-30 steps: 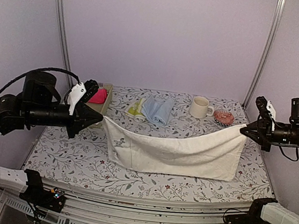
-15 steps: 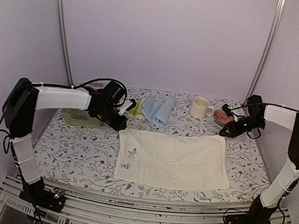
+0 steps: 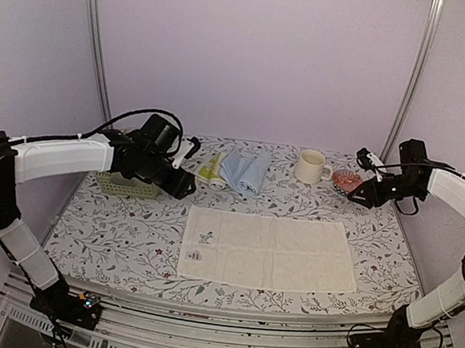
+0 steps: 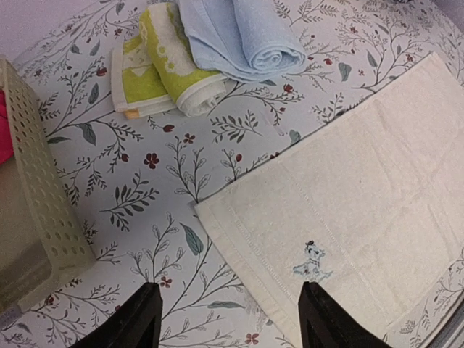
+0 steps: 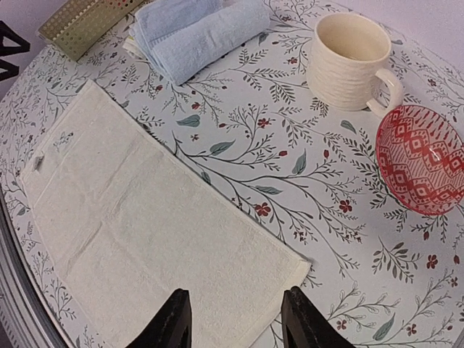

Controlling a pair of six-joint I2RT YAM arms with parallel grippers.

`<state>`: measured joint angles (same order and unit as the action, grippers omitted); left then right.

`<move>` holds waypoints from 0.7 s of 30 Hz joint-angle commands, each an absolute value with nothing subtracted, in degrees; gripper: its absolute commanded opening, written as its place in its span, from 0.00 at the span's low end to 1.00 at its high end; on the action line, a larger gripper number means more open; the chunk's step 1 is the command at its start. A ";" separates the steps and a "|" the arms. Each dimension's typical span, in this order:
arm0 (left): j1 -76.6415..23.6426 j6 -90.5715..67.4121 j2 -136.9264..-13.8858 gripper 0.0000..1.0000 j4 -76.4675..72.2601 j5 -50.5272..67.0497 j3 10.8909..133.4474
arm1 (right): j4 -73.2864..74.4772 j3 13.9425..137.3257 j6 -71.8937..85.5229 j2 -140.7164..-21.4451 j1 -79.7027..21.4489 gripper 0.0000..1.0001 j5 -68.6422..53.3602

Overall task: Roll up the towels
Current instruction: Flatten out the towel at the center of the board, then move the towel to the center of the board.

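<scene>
Found the cream-white towel (image 3: 267, 250) spread flat midway on the counter (image 3: 108, 235), seemingly ready for rolling, needing next a fresh grasp along one long edge from left pincer (image 4: 230, 293) and right pincer (image 5: 235, 296), both released and empty above its far corners; glimpsed only a sliver of pink towel (image 4: 3, 134) inside the basket (image 4: 43, 196).

The floral-printed table (image 3: 108, 235) carries a flat cream-white cloth towel (image 3: 267, 252) toward its near edge and, along its far edge, a pale green mesh basket (image 3: 120, 184), yellow-green towel (image 3: 211, 170), light blue rolled towel (image 3: 245, 171), cream mug (image 3: 310, 166) and red patterned bowl (image 3: 347, 181).
</scene>
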<state>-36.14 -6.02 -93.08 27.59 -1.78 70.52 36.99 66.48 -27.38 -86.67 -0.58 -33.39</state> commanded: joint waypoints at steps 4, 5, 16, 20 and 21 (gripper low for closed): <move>-37.50 -9.37 -78.90 0.85 16.55 -1.02 55.54 | 37.72 57.13 -35.11 -69.75 -0.88 0.49 -34.70; -37.56 -9.70 -77.26 0.88 15.45 -0.43 54.26 | 37.47 56.26 -35.45 -67.65 -1.00 0.51 -34.36; -39.87 -10.54 -74.87 0.48 15.58 12.85 46.13 | 43.88 44.33 -50.17 -62.49 -3.12 0.48 -32.84; -42.66 -12.65 -78.70 0.33 15.45 16.76 44.22 | 43.24 40.19 -52.62 -66.28 -5.59 0.40 -28.33; -43.66 -13.02 -79.84 0.30 15.42 16.48 44.01 | 42.93 39.73 -52.92 -67.29 -6.15 0.38 -27.54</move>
